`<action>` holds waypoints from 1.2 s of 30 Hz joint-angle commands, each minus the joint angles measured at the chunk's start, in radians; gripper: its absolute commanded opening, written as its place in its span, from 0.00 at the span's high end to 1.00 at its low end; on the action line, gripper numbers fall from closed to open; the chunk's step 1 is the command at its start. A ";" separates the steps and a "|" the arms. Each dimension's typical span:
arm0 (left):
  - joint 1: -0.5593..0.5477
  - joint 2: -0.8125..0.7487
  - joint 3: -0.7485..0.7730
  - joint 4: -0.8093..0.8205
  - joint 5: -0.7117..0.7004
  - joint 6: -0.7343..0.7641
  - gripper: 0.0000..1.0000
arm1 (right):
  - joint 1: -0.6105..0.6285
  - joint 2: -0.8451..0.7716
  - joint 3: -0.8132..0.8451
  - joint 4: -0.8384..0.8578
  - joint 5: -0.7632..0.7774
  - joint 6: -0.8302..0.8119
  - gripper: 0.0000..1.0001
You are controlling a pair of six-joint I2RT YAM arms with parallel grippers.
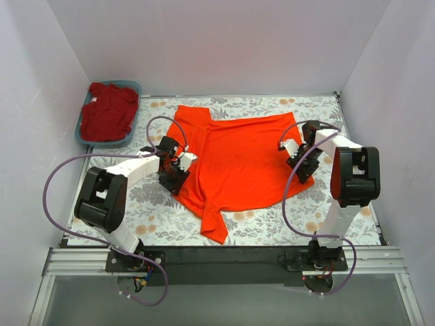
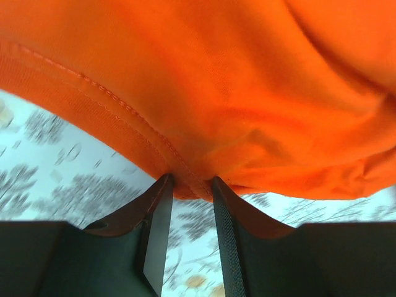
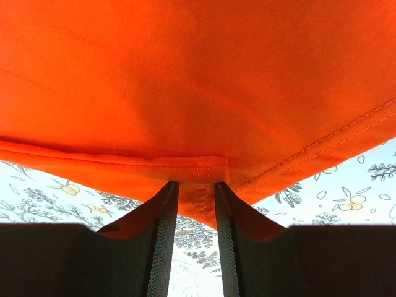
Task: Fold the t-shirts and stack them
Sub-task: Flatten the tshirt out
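Left jaws: narrowed onto a bunched fold of the orange-red t-shirt [image 2: 216, 93]. In the left wrist view the two dark fingers [image 2: 154, 235] stand close together with cloth pinched between their tips, just below a stitched edge. The cloth rises away from the floral surface [image 2: 55, 179], so this side is held slightly lifted.

Right jaws: also narrow and clamped on the same shirt [image 3: 185, 80]. The right wrist view shows the fingers [image 3: 162, 241] gripping a tab of doubled hem where a short seam crosses it. The patterned surface shows underneath, and this edge lies on it.

From above, the shirt [image 1: 238, 156] lies spread across the middle of the surface [image 1: 272, 224], turned sideways. One sleeve points to the far left corner and the other trails toward the near edge. The left jaws hold its left edge between the two sleeves; the right jaws hold the opposite edge at the right. Gripping opposite ends like this probably serves to stretch the shirt flat or to carry one end over for a first fold. No fold is made yet.

The crimson t-shirt [image 1: 107, 112] sits crumpled in a blue bin [image 1: 102, 143] at the far left corner, well apart from both arms. It appears to be waiting its turn, so the task looks to be at an early stage.
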 commanded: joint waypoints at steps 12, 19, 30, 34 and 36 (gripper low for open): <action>0.065 -0.108 0.168 -0.317 -0.186 0.253 0.61 | -0.016 -0.173 0.008 -0.045 -0.030 -0.038 0.64; 0.014 -0.056 0.289 -0.348 -0.104 0.190 0.58 | -0.014 -0.203 0.119 -0.113 -0.100 0.043 0.52; -0.015 0.019 0.255 -0.257 -0.106 0.125 0.57 | -0.014 0.000 0.211 -0.127 -0.082 0.139 0.49; -0.017 0.027 0.242 -0.234 -0.094 0.112 0.57 | -0.013 0.049 0.235 -0.127 -0.084 0.155 0.49; -0.017 0.022 0.234 -0.229 -0.095 0.112 0.57 | -0.013 0.066 0.234 -0.124 -0.070 0.154 0.49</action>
